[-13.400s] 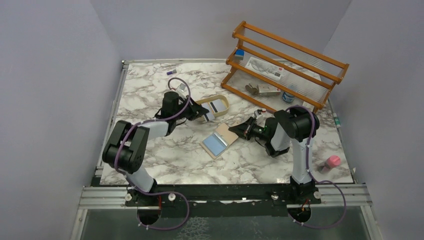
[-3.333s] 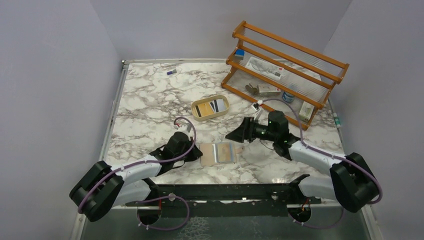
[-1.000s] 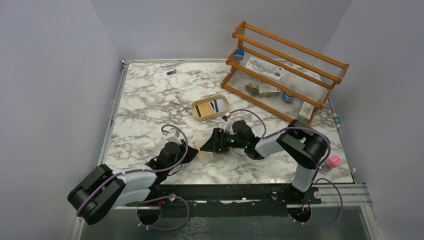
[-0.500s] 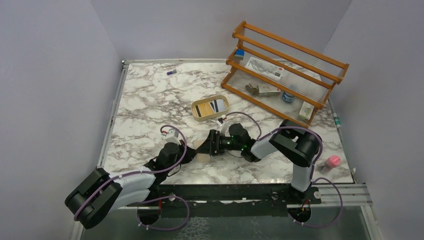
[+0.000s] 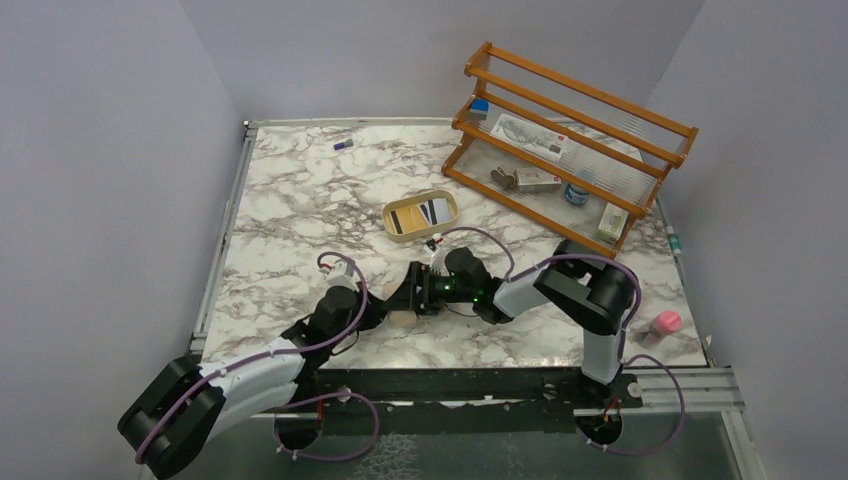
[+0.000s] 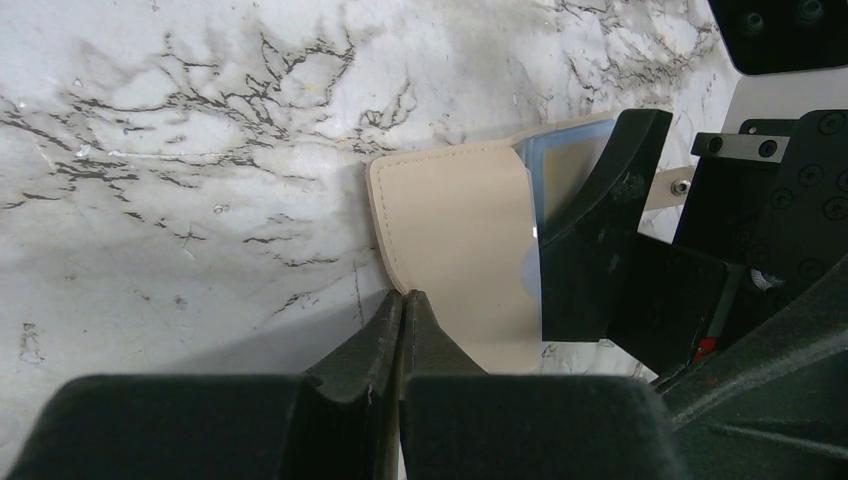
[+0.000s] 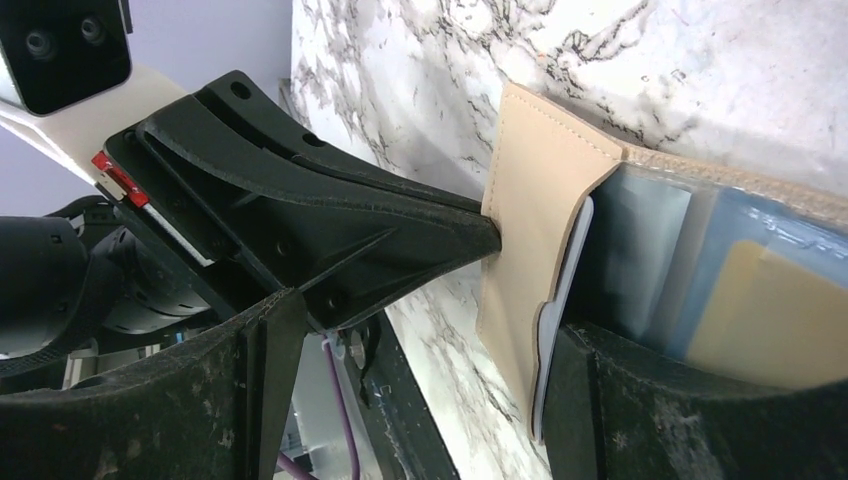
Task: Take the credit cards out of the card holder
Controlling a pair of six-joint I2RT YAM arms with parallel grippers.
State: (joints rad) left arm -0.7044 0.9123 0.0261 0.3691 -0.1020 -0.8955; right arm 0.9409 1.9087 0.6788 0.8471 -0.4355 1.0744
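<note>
The beige card holder (image 6: 455, 235) lies open on the marble near the front edge, and only a corner of the card holder (image 5: 402, 319) shows between the arms from above. A pale blue credit card (image 6: 562, 168) sticks out of its pocket; in the right wrist view the pale blue card (image 7: 745, 245) sits under clear plastic beside a whitish card edge (image 7: 560, 310). My left gripper (image 6: 403, 296) is shut, its tips pressed against the holder's near edge. My right gripper (image 7: 430, 325) is open and straddles the holder's flap, one finger over the card side.
An oval tan tray (image 5: 445, 226) holding cards sits behind the grippers. A wooden rack (image 5: 560, 140) with small items stands at the back right. A pink object (image 5: 665, 323) lies at the right front and a small purple item (image 5: 343, 145) at the back left.
My right gripper has slid left across the card holder toward the left gripper and now covers most of it. The left arm has moved far toward the front edge and down, still shut.
</note>
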